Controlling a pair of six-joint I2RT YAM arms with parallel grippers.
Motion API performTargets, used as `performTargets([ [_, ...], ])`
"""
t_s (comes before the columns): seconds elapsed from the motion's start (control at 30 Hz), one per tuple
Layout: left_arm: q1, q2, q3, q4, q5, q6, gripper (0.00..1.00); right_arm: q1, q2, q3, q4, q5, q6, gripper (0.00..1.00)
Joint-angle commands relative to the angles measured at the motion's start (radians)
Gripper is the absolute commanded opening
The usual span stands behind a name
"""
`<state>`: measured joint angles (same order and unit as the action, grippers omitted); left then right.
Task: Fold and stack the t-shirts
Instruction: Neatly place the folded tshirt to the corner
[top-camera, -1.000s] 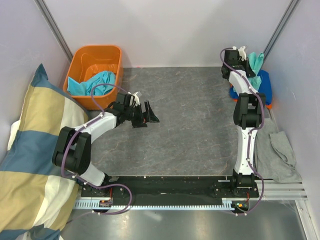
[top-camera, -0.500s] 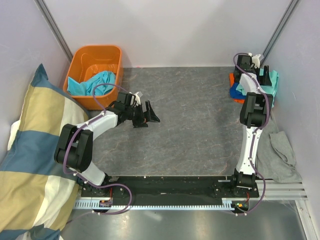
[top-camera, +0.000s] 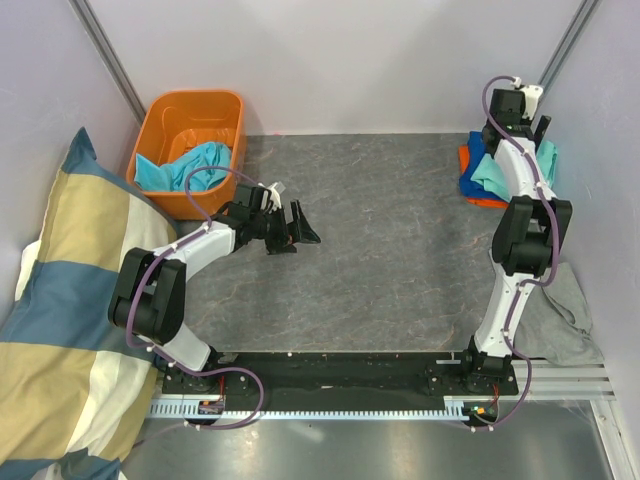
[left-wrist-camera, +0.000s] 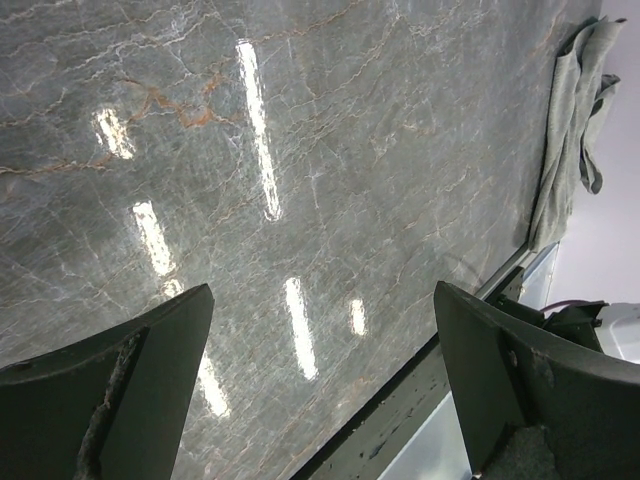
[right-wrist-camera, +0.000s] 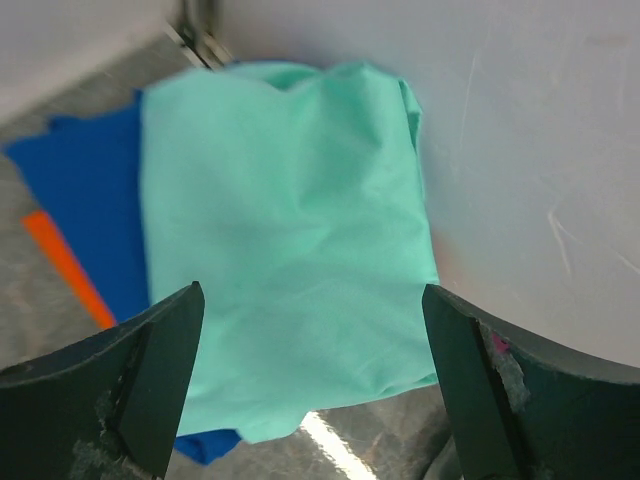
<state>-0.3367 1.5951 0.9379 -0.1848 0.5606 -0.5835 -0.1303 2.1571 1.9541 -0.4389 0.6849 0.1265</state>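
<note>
Lets go with the right gripper (right-wrist-camera: 311, 295) — shut tight a second ago, wide apart now, with nothing between the jaws. Drops off the mint-teal t-shirt (right-wrist-camera: 290, 250) on the pile in the far right corner of the table (top-camera: 380, 250), right by the wall. Means one more shirt stacked, most likely. Hangs just over that shirt, and seems not to touch it.

Keeps the left gripper (left-wrist-camera: 322, 290) just as it was a second ago: wide apart, holding nothing, low over bare table near the orange basket (top-camera: 232, 110). Looks ready to fetch the next one. Still some turquoise t-shirts (top-camera: 195, 162) bunched up in that basket, so not finished yet. Leaves the grey cloth (top-camera: 565, 300) at the right edge and the big striped pillow (top-camera: 60, 300) on the left alone.

Now for the look of the mint-teal t-shirt: folded into a fairly neat block, soft, with a few small wrinkles and a bumpy far edge. Lies on top of the royal blue t-shirt (right-wrist-camera: 80, 190), with the orange t-shirt (right-wrist-camera: 65, 265) at the bottom, showing only as a thin strip. Does not line up with them — sits over toward the wall, so blue and orange peek out on the other side. Could maybe use a little push to sit straight.
</note>
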Motion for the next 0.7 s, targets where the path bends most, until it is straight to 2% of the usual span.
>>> performTargets([
  [0.0, 0.005, -0.024, -0.008, 0.045, 0.024, -0.019, 1.00, 0.001, -0.043, -0.020, 0.015, -0.195, 0.070, 0.98],
  [0.07, 0.005, -0.035, -0.028, 0.060, 0.019, -0.018, 1.00, 0.001, -0.039, -0.021, 0.016, -0.246, 0.078, 0.98],
  [0.43, 0.005, -0.044, -0.071, 0.134, 0.064, -0.024, 1.00, 0.001, 0.024, 0.005, 0.075, -0.281, 0.120, 0.98],
  [0.67, 0.005, 0.031, -0.050, 0.169, 0.136, -0.021, 1.00, 0.001, 0.173, 0.150, 0.081, -0.236, 0.147, 0.98],
])
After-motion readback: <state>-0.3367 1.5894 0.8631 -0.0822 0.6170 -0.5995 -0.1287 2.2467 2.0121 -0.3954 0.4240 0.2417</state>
